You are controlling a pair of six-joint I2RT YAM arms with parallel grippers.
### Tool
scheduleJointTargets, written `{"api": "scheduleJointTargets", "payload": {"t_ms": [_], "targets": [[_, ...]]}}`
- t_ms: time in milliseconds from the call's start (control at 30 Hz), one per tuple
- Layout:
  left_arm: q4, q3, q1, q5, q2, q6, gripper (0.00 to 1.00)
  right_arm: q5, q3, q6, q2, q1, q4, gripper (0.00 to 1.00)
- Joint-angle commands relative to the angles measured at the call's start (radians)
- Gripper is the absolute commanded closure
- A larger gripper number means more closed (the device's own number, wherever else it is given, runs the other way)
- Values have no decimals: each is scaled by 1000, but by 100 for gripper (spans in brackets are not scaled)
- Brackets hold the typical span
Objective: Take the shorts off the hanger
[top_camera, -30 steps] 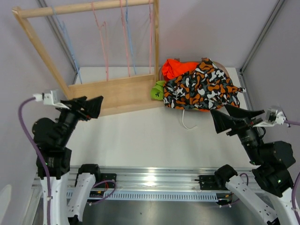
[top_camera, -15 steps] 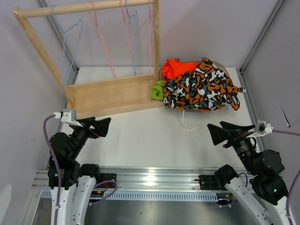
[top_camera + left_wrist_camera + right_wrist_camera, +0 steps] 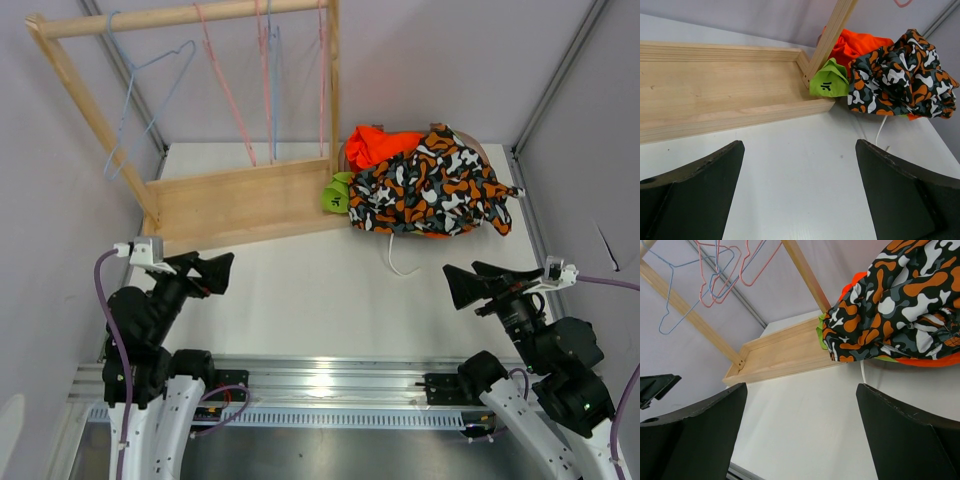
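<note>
Top external view, contents as found. The shorts (image 3: 440, 205) are lying heaped at the far right of the surface (image 3: 320, 300), off the wire hangers (image 3: 226, 90). The camouflage pair (image 3: 420, 180) is covering most of the heap. The bright orange pair (image 3: 375, 143) is showing behind it. The lime green pair (image 3: 336, 195) is poking out at its left, touching the wooden rack (image 3: 240, 205). A white cord (image 3: 392, 262) is trailing from the heap's near edge. The hangers are dangling bare from the rack's top bar. The left tool (image 3: 222, 273) is hovering near the rack's base, fingers spread, gripping nothing. The right tool (image 3: 452, 285) is hovering near the heap, likewise spread and gripping nothing.
</note>
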Motion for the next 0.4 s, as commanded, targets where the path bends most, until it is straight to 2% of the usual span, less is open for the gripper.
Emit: {"api": "scheduleJointTargets", "payload": {"t_ms": [0, 367], "targets": [[19, -6, -8, -24, -6, 23, 1, 16, 17, -47, -1, 2, -2, 1], [13, -4, -8, -41, 8, 20, 1, -48, -8, -76, 31, 2, 101, 1]]}}
